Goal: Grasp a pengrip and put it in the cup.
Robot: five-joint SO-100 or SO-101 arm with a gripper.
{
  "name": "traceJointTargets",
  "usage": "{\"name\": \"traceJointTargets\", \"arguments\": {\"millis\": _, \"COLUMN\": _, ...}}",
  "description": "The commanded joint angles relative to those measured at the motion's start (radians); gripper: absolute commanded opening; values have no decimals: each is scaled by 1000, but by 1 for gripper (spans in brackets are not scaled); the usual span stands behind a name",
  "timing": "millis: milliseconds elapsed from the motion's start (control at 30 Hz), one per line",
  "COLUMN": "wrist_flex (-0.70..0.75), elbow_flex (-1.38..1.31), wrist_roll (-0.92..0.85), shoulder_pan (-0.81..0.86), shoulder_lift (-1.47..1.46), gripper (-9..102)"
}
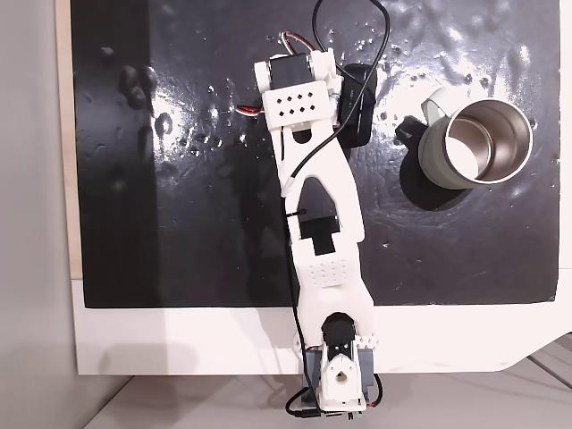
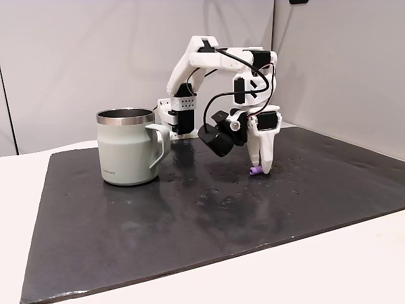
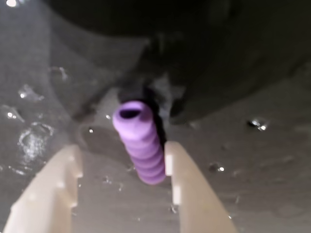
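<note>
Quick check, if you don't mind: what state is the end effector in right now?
End effector: open, holding nothing; the pengrip lies on the dark mat between its fingers, close against the right one in the wrist view.

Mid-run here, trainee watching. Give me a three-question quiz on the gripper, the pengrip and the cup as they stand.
1. True or false: the pengrip lies on the dark mat, not in the cup.
2. In the wrist view, which fingertip does the pengrip lie against: left or right?
3. The gripper jaws are: A) clamped shut, B) apart around the pengrip, C) over the cup.

Key: 1 true; 2 right; 3 B.
</note>
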Motion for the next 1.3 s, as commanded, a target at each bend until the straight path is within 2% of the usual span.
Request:
{"name": "traceJointTargets", "arguments": {"millis": 0, "wrist_flex": 29, "elbow_flex": -74, "wrist_roll": -17, "shoulder_pan": 20, "shoulder_lift": -6, "gripper": 17}}
{"name": "traceJointTargets", "arguments": {"millis": 167, "wrist_flex": 37, "elbow_flex": -91, "wrist_roll": -18, "shoulder_pan": 15, "shoulder_lift": -32, "gripper": 16}}
{"name": "traceJointTargets", "arguments": {"millis": 400, "wrist_flex": 46, "elbow_flex": -91, "wrist_roll": -18, "shoulder_pan": 17, "shoulder_lift": -23, "gripper": 0}}
{"name": "traceJointTargets", "arguments": {"millis": 600, "wrist_flex": 74, "elbow_flex": -71, "wrist_roll": -17, "shoulder_pan": 23, "shoulder_lift": 67, "gripper": 0}}
{"name": "traceJointTargets", "arguments": {"millis": 1033, "wrist_flex": 143, "elbow_flex": 109, "wrist_roll": -55, "shoulder_pan": 34, "shoulder_lift": 666, "gripper": 0}}
{"name": "traceJointTargets", "arguments": {"millis": 1267, "wrist_flex": 189, "elbow_flex": 114, "wrist_roll": -117, "shoulder_pan": 124, "shoulder_lift": 762, "gripper": 0}}
